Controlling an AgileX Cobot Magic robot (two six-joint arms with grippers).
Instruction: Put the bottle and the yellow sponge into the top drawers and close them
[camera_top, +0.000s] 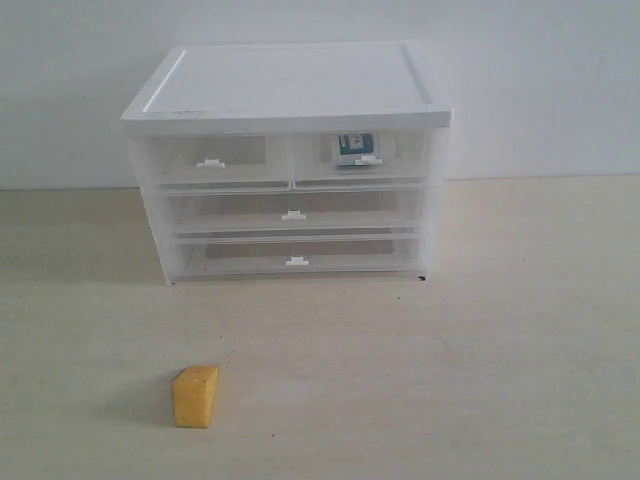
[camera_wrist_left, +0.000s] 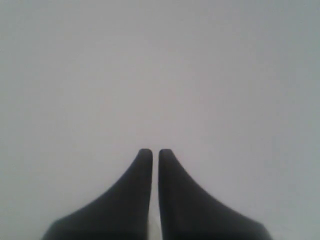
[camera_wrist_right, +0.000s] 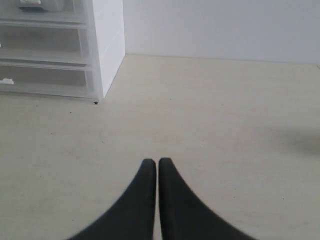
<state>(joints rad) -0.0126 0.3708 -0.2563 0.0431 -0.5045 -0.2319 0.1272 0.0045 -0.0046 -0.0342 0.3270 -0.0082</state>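
Note:
The yellow sponge (camera_top: 196, 396) lies on the table near the front left, well in front of the cabinet (camera_top: 290, 75). Both top drawers are pushed in: the left top drawer (camera_top: 212, 161) looks empty, and the right top drawer (camera_top: 362, 158) holds the bottle (camera_top: 355, 149), seen dimly through the plastic. A bit of that drawer and bottle (camera_wrist_right: 37, 4) shows in the right wrist view. My left gripper (camera_wrist_left: 151, 152) is shut with nothing in it, facing a blank pale surface. My right gripper (camera_wrist_right: 152, 162) is shut and empty above bare table, off the cabinet's right corner. Neither arm shows in the exterior view.
Two full-width drawers, middle (camera_top: 293, 213) and bottom (camera_top: 296, 260), sit shut below the top pair. A white wall (camera_top: 550, 80) rises behind the cabinet. The table (camera_top: 520, 330) stretches bare to the right of the cabinet and sponge.

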